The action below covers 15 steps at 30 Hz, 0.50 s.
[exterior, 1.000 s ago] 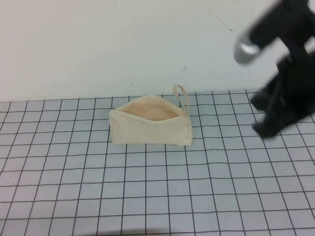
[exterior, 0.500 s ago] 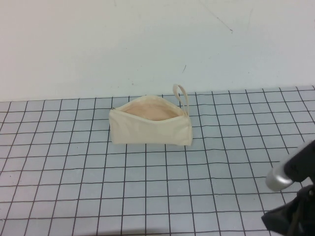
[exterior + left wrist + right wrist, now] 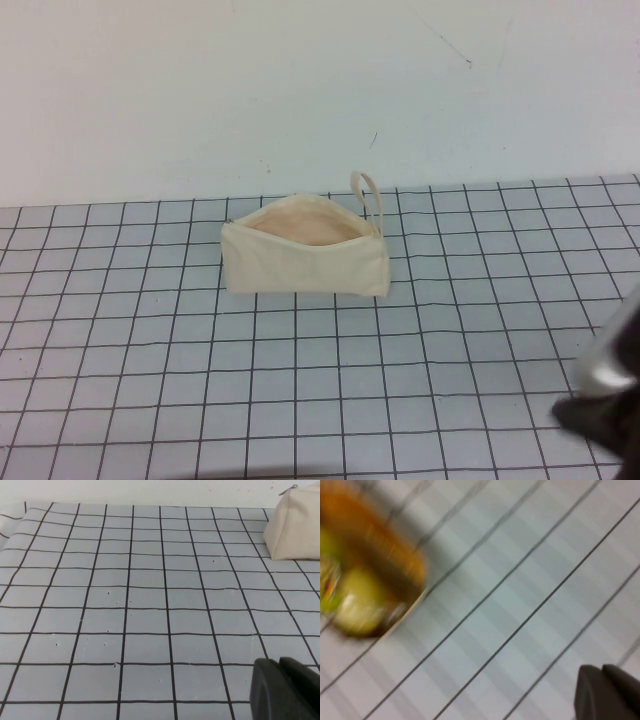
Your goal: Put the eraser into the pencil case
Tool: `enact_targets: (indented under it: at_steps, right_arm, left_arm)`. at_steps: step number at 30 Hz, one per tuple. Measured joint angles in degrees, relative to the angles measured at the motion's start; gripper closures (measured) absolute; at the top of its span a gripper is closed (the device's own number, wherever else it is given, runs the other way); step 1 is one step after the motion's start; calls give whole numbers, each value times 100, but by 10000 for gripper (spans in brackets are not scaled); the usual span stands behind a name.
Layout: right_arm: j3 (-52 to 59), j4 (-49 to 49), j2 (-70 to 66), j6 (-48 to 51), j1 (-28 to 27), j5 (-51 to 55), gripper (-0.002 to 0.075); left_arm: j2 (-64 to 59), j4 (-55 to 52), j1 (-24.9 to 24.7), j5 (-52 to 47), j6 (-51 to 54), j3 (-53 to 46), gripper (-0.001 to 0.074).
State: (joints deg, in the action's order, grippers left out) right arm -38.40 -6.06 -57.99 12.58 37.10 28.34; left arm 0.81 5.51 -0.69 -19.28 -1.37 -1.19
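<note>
The cream pencil case [image 3: 305,255] stands on the grid mat at mid-table, its mouth open upward showing the peach lining, its loop [image 3: 368,195] at the right end. One end of it shows in the left wrist view [image 3: 295,527]. The eraser is not in view anywhere. My left gripper [image 3: 280,662] is shut and empty, low over the mat well to the left of the pencil case. My right gripper [image 3: 601,669] is shut and empty over the mat; its arm [image 3: 610,395] shows at the front right edge of the high view.
The grid mat [image 3: 150,330] covers the table up to a white wall [image 3: 200,90] behind. A blurred orange and yellow-green object [image 3: 365,580] lies on the mat in the right wrist view, apart from the right gripper.
My right arm has swung from high at the right of the pencil case down and back to the front right corner. The pencil case has not moved.
</note>
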Motion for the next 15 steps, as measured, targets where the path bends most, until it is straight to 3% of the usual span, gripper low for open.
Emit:
enact_targets:
  at_steps: [3,7,10,15]
  right_arm:
    - [0,335,798,63,-422,-355,726]
    - [159,445,2137,126,-1784,-624,726]
    - [622,514,2969,339,-2524,-990,726]
    - [1758,528,4064,449,-3295,-1338,726]
  left_arm:
    - [0,0,0,0,0,0,736]
    - [0,0,0,0,0,0,736]
    - [0,0,0,0,0,0,736]
    - [0,0,0,0,0,0,736]
